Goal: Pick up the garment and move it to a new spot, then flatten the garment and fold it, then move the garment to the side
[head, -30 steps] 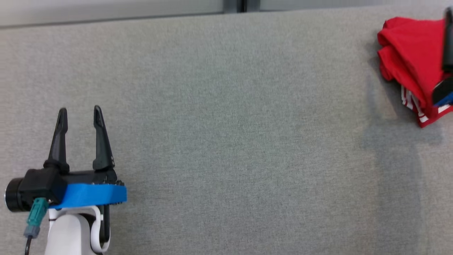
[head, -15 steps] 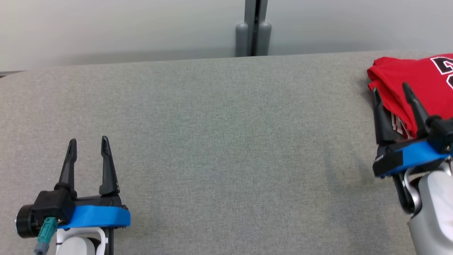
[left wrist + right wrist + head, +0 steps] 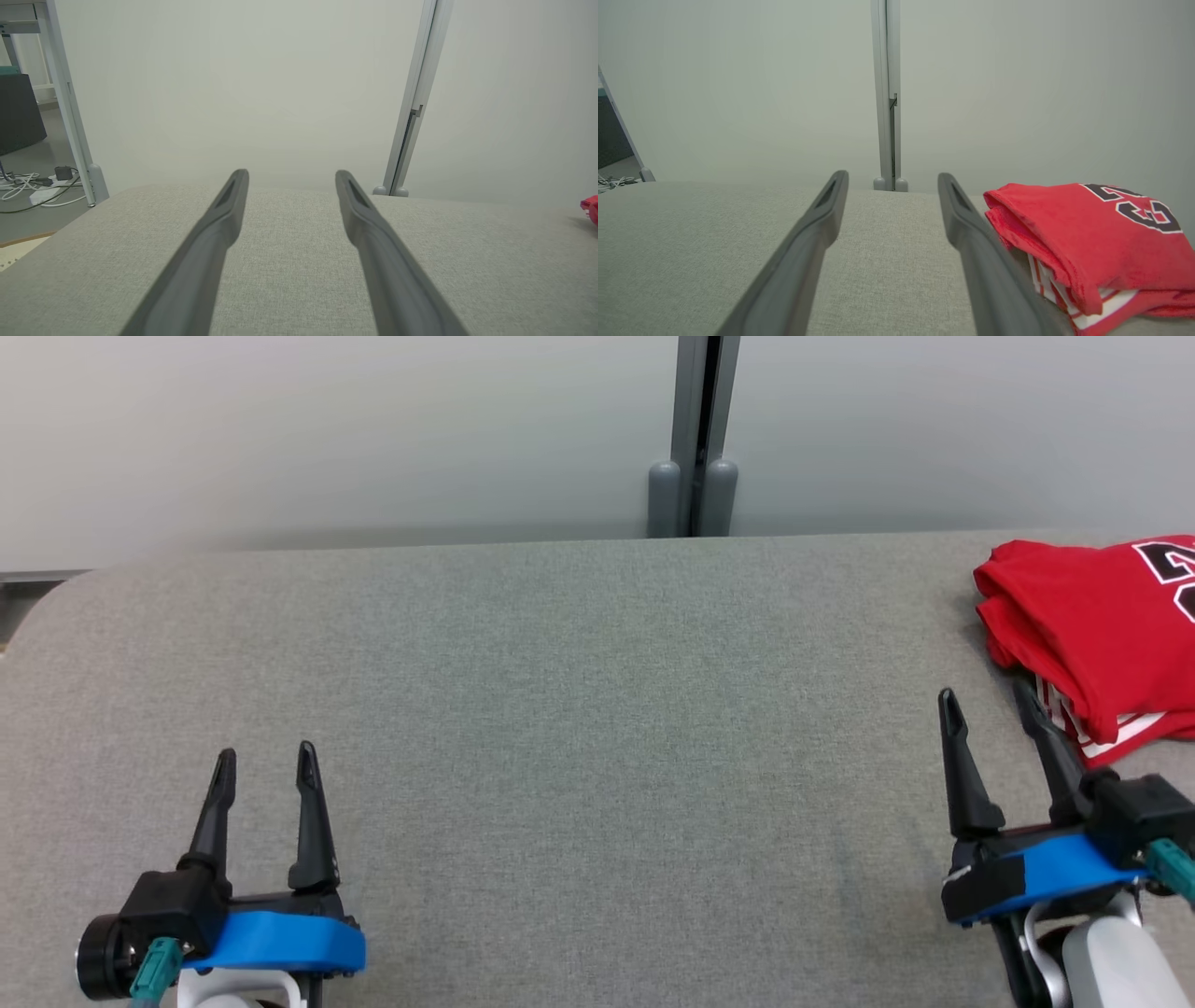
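The garment is a red jersey with black numerals and white trim, lying folded at the far right of the grey table. In the right wrist view the garment lies just right of my right finger. My right gripper stands open and empty, just left of and nearer than the garment, apart from it. My left gripper hovers open and empty over bare table at the lower left. A red sliver of the garment peeks in at the right edge of the left wrist view.
A pale wall with a grey vertical post stands behind the table's far edge. The table's rounded left corner lies at the far left. Beyond it, a white frame leg and cables are on the floor.
The head camera has tilted up, bringing the wall and post into view. My right gripper has drawn back off the garment toward me and now stands clear of it. The left gripper has risen a little and shifted over the table.
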Available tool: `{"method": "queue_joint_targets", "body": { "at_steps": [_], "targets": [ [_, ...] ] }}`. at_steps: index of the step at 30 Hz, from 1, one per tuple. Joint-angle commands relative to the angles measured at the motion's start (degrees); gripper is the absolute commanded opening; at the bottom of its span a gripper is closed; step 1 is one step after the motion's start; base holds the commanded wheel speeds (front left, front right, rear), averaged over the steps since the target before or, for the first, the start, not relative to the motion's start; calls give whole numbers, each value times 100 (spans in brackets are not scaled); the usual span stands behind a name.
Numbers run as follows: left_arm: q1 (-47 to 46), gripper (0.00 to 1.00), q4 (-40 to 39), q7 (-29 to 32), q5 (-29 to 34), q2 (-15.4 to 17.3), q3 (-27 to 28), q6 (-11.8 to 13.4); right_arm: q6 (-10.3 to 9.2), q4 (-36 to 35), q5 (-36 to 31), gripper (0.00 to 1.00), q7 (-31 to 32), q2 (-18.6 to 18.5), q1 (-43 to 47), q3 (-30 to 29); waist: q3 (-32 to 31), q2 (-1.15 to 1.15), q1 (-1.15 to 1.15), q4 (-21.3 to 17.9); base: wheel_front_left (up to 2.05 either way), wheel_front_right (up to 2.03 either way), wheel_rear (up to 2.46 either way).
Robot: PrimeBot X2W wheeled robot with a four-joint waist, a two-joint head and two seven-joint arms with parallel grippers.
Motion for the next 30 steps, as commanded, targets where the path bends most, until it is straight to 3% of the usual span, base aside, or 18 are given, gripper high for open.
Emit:
{"method": "queue_joint_targets", "body": {
  "at_steps": [1, 14, 25, 26, 30],
  "targets": [
    [55, 100, 26, -25, -40, -9, -41, 25, 1, -124, -48, 100, 57, 92, 210, -38, -61, 0, 1, 10, 0, 0, 0],
    [226, 100, 92, -25, -82, -11, -138, 60, 1, -710, -162, 100, 365, 375, 842, -215, -239, 0, 1, 48, 0, 0, 0],
    [227, 100, 58, -25, -100, -13, -101, 100, 1, -802, -166, 100, 477, 411, 941, -296, -264, 0, 1, 44, 0, 0, 0],
    [204, 0, 84, 3, -106, -4, -129, 82, 0, -768, -167, 0, 457, 394, 863, -281, -266, 0, 1, 46, 0, 0, 0],
    [342, 0, 309, 40, -127, -16, -142, 78, 0, -534, -150, 0, 467, 415, 929, -268, -268, 0, 1, 46, 0, 0, 0]
  ]
}}
